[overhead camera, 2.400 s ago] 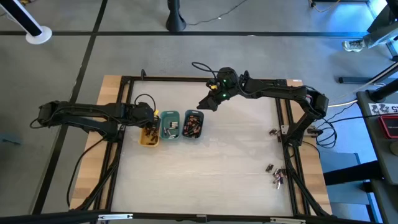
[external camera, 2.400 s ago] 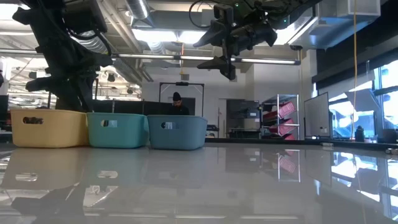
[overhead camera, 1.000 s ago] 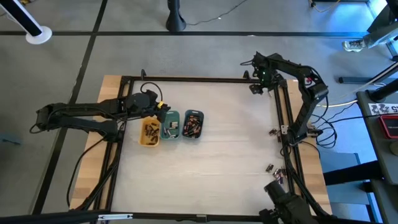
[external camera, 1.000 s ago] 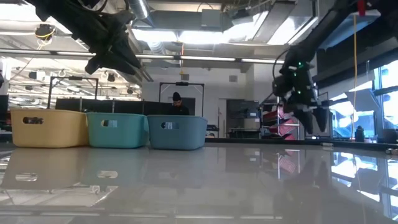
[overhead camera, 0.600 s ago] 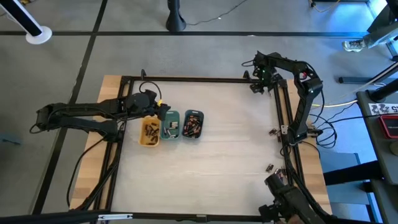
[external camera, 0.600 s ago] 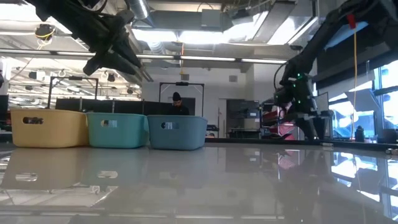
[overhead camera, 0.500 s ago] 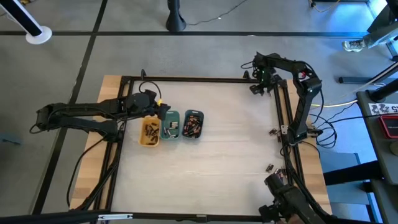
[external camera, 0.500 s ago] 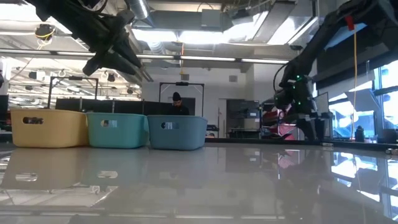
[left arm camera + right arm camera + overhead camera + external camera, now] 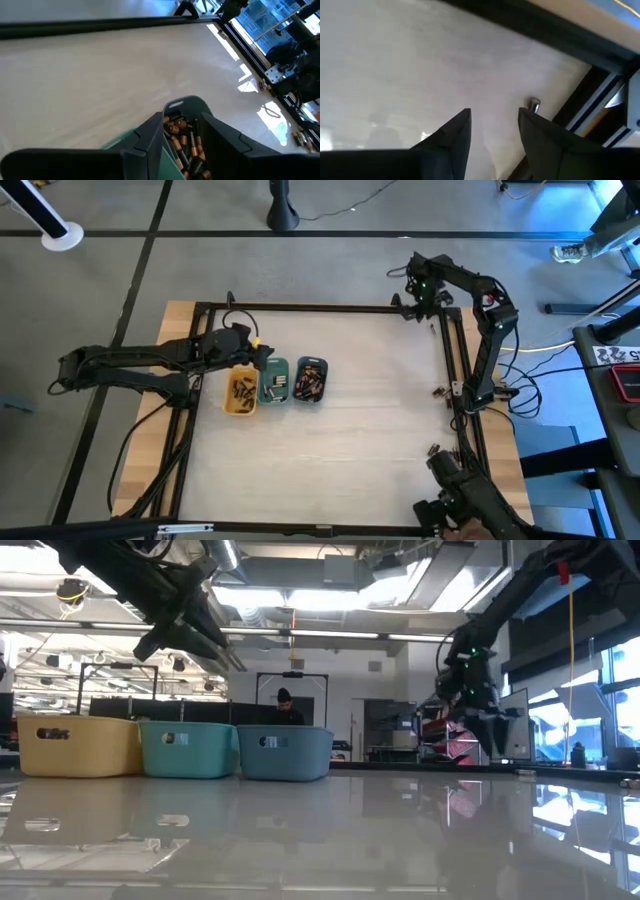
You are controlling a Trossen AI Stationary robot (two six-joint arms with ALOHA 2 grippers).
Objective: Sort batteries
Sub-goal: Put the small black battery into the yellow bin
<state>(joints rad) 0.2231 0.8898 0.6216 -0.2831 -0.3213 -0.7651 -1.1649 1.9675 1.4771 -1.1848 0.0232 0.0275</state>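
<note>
Hovering over the trays (image 9: 272, 380), the left gripper (image 9: 182, 142) hangs spread, hiding some batteries (image 9: 181, 139); right gripper (image 9: 494, 125) spread, empty.

A pale table (image 9: 340, 440) is seen, bordered by a black frame (image 9: 300, 307). Three trays (image 9: 275, 385) are set in a row on it, just beside the left claw (image 9: 262, 357). One battery (image 9: 534, 105) lies near the right claw (image 9: 492, 125).
</note>
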